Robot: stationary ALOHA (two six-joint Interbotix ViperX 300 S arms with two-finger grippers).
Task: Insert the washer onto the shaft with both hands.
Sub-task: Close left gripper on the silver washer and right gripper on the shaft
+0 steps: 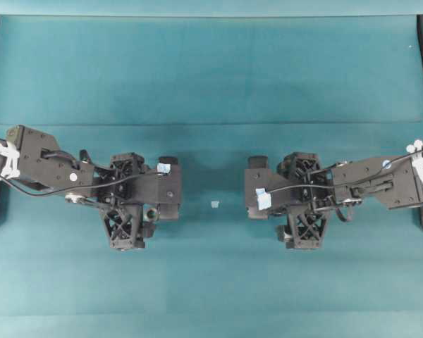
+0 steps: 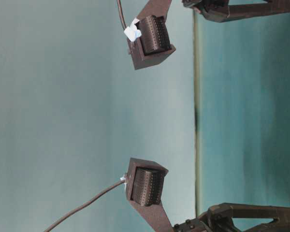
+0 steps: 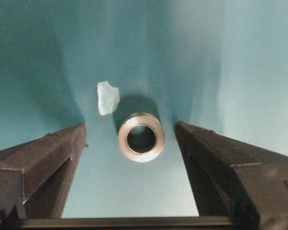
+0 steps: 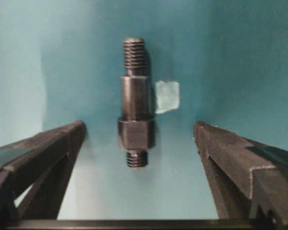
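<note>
**2 open grippers over a teal table**

A teal mat (image 1: 211,70) covers the table, a faint seam crossing it; black rails edge both sides. A pale tape scrap (image 1: 214,204) lies at its middle. Left of the scrap, the left gripper (image 3: 132,132) stands released around the washer (image 3: 141,137). Right of it, the right gripper (image 4: 139,132) stands released around the shaft (image 4: 135,103), touching neither.

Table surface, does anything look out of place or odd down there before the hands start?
Only small things: a pale tape scrap lies just beside the washer, and another tape scrap sits right against the shaft. Neither part looks damaged; both rest on the teal mat between open hands.
</note>
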